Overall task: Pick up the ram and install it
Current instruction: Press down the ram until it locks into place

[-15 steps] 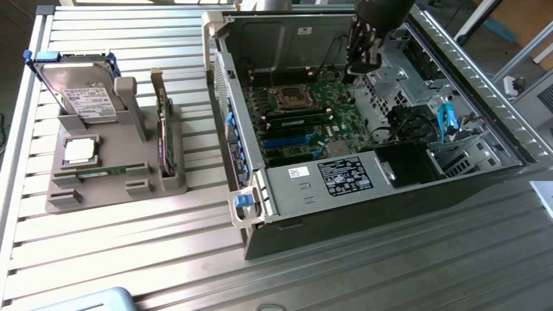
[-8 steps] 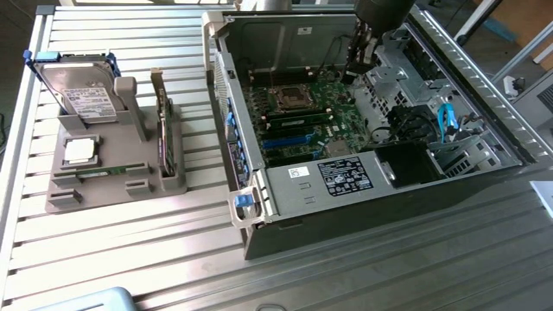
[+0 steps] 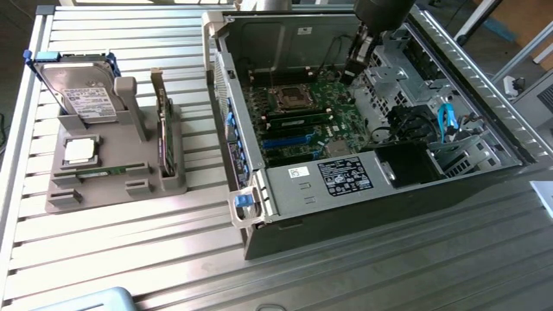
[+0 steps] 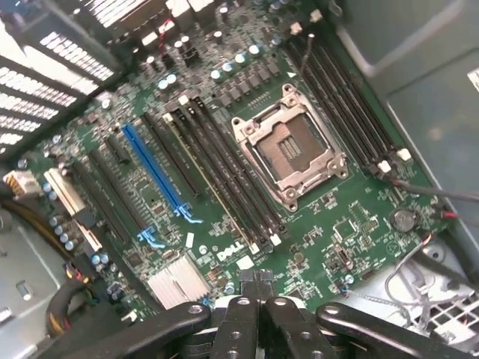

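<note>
The hand [image 4: 257, 288] hangs over the motherboard [image 4: 247, 172] inside the open computer case [image 3: 259, 194], fingers pressed together and holding nothing. The ram [image 3: 298, 117] sits seated in a slot just beside the processor socket [image 4: 290, 146].

Exterior view: bright daylight from top edge, glare on table [image 3: 103, 259] slats. Case [image 3: 285, 214] interior shadowed, esp. drive bay. Wrist view: even light on motherboard [image 4: 314, 224], vent grille blown out, foreground soft, slightly blurred.
</note>
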